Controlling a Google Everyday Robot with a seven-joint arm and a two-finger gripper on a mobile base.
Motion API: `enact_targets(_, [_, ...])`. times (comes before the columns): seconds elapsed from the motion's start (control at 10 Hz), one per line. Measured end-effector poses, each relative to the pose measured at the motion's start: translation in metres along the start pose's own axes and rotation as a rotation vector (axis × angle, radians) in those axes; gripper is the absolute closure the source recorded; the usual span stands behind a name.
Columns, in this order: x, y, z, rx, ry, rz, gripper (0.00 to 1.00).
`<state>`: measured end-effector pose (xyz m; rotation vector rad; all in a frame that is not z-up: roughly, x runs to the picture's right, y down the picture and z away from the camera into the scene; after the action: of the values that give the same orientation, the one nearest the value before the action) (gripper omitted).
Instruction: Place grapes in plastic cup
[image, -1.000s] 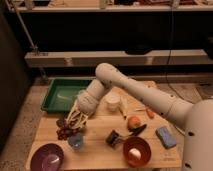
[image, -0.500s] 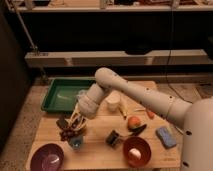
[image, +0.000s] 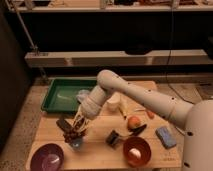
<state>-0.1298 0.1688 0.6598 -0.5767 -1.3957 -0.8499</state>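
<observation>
My gripper (image: 79, 125) points down at the left of the wooden table, at the end of the white arm that reaches in from the right. It is shut on the grapes (image: 71, 134), a dark reddish-purple bunch hanging from the fingers. The bunch hangs directly over the small pale blue plastic cup (image: 76, 144) and touches or nearly touches its rim. The grapes hide most of the cup, and only its lower part shows.
A green tray (image: 60, 97) lies behind the gripper. A purple bowl (image: 47, 157) stands front left and a red-orange bowl (image: 136, 151) front right. A small dark object (image: 113, 138), an orange fruit (image: 133, 122), a white cup (image: 114, 104) and a blue sponge (image: 165, 136) stand to the right.
The gripper has carried the grapes a little right and down, from beside the cup to over its mouth.
</observation>
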Motion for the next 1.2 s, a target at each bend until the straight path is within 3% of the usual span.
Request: enact_targets(1.2, [0.012,0.017,0.022,-0.044,0.007,0.05,1.0])
